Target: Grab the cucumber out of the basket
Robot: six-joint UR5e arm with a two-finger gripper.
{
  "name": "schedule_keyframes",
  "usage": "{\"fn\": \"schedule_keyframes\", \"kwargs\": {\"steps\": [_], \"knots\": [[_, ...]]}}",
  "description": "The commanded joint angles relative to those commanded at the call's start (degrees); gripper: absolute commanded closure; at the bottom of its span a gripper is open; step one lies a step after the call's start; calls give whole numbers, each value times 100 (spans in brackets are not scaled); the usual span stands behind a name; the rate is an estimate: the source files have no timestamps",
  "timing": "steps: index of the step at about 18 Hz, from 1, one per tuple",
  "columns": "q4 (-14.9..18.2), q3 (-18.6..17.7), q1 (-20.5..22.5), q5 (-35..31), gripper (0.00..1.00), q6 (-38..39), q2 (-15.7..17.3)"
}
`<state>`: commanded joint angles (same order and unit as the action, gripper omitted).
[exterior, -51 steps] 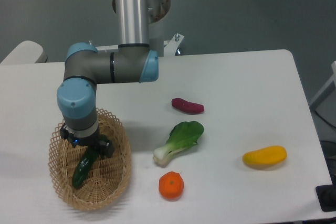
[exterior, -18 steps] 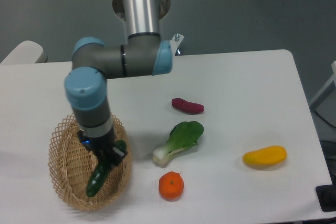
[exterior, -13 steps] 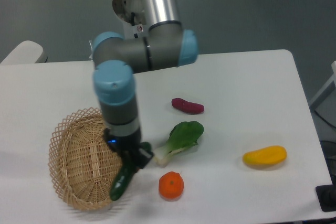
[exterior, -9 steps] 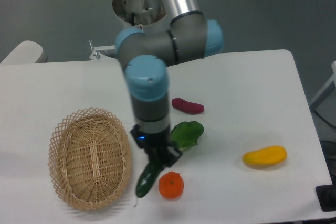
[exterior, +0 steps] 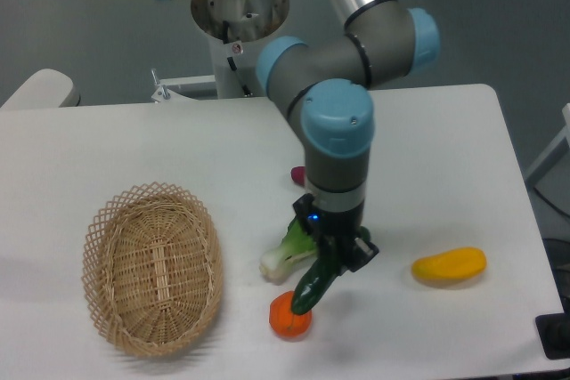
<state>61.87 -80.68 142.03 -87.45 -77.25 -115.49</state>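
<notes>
Cucumber hangs tilted from your gripper, fingers clamped on its upper end; it's clear of the basket, over the orange fruit

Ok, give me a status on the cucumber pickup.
Done: the cucumber is out of the basket, which now holds nothing. In hand: the gripper is shut on the cucumber's upper end and holds it off the table, its lower tip hanging in front of the orange, beside the bok choy. Left: nothing for the pickup itself; no drop-off spot can be judged from this view.
</notes>
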Motion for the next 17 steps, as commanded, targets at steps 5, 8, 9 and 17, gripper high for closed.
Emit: {"fn": "schedule_keyframes", "kwargs": {"steps": [5,8,9,17], "knots": [[-9,26,79,9,87,-176,0],[-9,35,141,17,87,-229,-9],[-9,26,184,26,87,-229,-17],[-9,61,352,79,88,-502,-62]]}}
